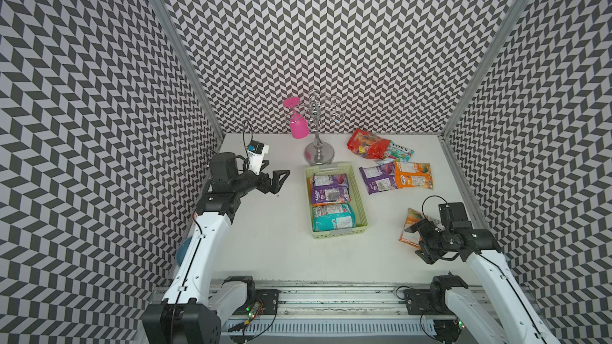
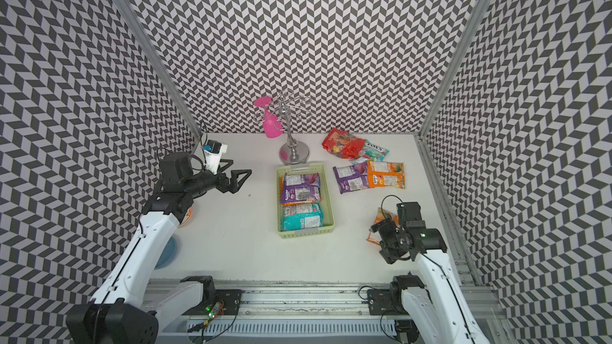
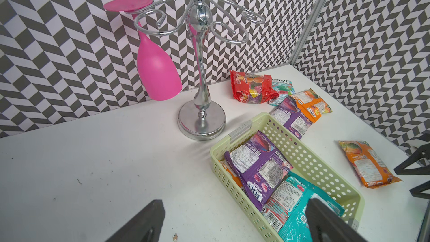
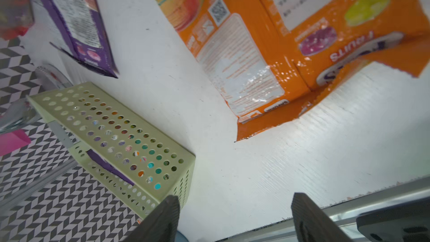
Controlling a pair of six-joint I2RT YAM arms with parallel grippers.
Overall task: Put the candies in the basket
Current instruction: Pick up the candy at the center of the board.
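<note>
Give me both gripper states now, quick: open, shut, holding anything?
Left gripper: open, holding nothing.
Right gripper: open, nothing between its jaws; the orange candy bag lies just ahead, not gripped.

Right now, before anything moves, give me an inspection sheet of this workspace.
Surface: white table, small specks.
Job's things: basket holds purple bag, teal bag, orange one beneath; outside lie red bag, mint bag, second purple bag, orange bag, lone orange bag.
Clutter: chrome rack with hanging pink glass; blue plate, patterned plate under left arm.
Grippers: left gripper jaws open, empty; right gripper jaws open, empty, near lone orange bag.
Cables: left cable loop, right cable loop.
Surroundings: chevron walls, metal rail in front.
</note>
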